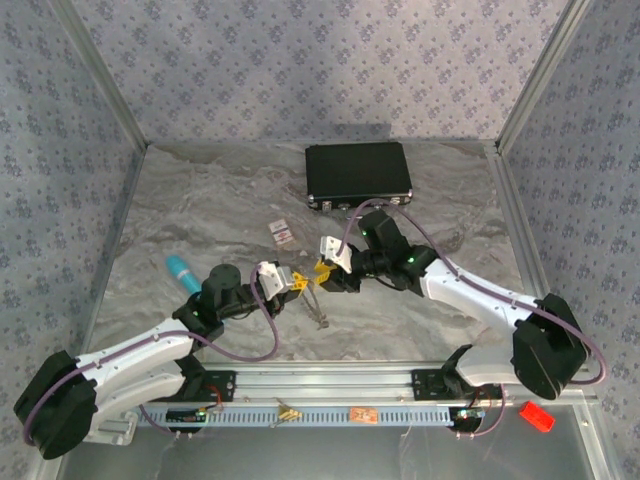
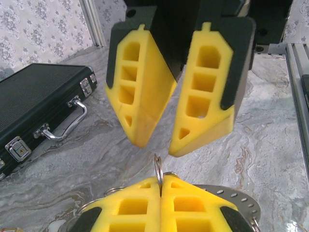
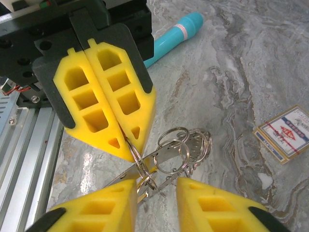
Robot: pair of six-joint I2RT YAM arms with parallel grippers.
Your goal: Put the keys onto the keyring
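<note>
My left gripper [image 2: 161, 186] is shut on a thin split ring [image 2: 158, 166] of the keyring [image 3: 186, 147], holding it edge-up above the table. The keyring [image 1: 320, 310] is a grey toothed metal piece carrying several loose split rings; in the top view it hangs below the two grippers. My right gripper [image 3: 155, 186] stands open, its fingertips just short of the held ring, tip to tip with the left gripper [image 3: 126, 152]. In the left wrist view the right gripper [image 2: 158, 147] hovers just above the held ring. A yellowish glint shows behind the rings; I cannot tell if it is the key.
A black case [image 1: 358, 172] lies at the back of the table. A teal pen [image 1: 182, 270] lies to the left and a red-and-white tag [image 1: 281, 233] sits behind the grippers. An aluminium rail [image 1: 330, 385] runs along the near edge.
</note>
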